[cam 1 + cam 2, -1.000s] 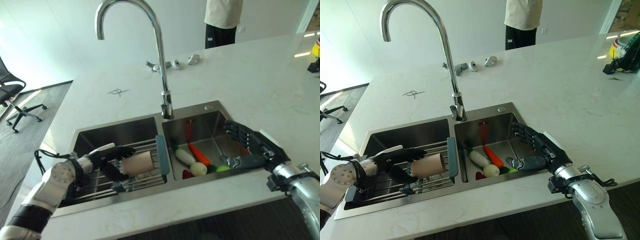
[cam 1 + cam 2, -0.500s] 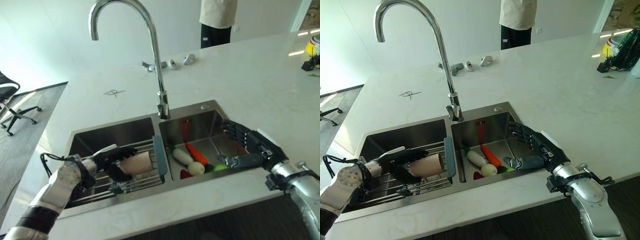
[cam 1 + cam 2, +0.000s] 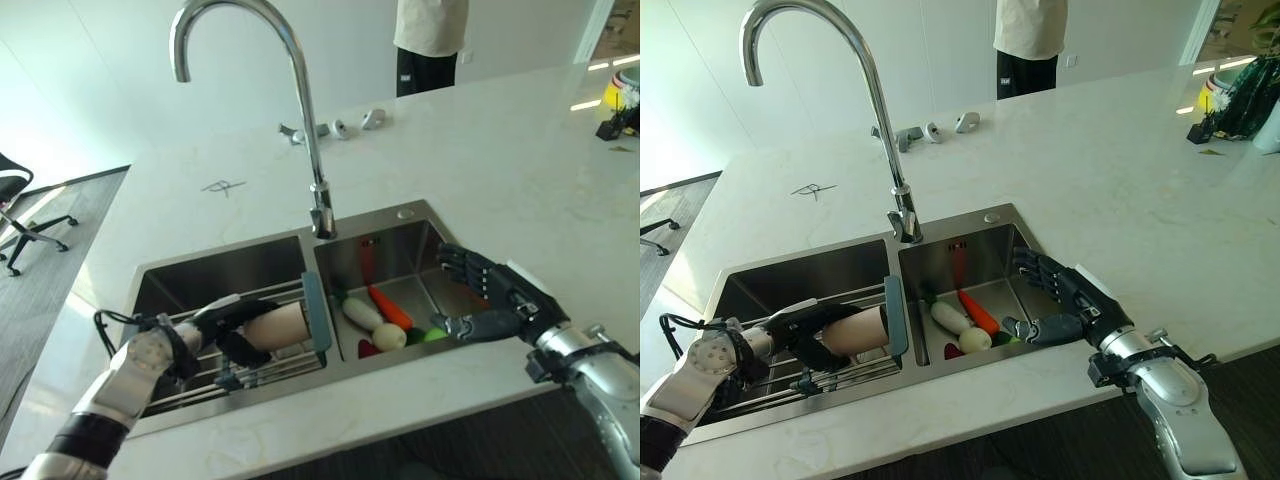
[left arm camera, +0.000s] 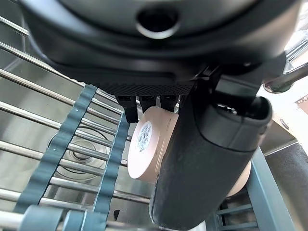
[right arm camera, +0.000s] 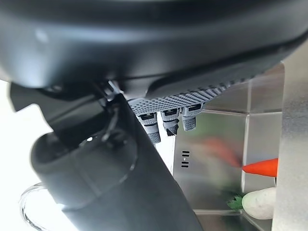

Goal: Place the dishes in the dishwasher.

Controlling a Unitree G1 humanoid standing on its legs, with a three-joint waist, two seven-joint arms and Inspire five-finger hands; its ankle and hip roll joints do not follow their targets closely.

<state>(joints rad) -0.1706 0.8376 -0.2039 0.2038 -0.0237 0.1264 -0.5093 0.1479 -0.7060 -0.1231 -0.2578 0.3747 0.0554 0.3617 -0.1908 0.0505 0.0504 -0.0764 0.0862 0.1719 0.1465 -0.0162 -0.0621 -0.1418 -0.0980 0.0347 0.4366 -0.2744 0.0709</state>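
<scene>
Left hand (image 3: 222,325) is still open round a beige cup (image 3: 275,325) lying on the rack (image 3: 265,365) in the sink's left basin. Right hand (image 3: 1065,305), fingers apart, hovers over the right basin. Best to lift the cup straight up, clear of the bars.

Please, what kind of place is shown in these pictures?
Probably a kitchen, maybe in an office or showroom: a double sink with a tall faucet is set in a white stone counter, vegetables lie in the right basin, and an office chair stands on the floor.
</scene>
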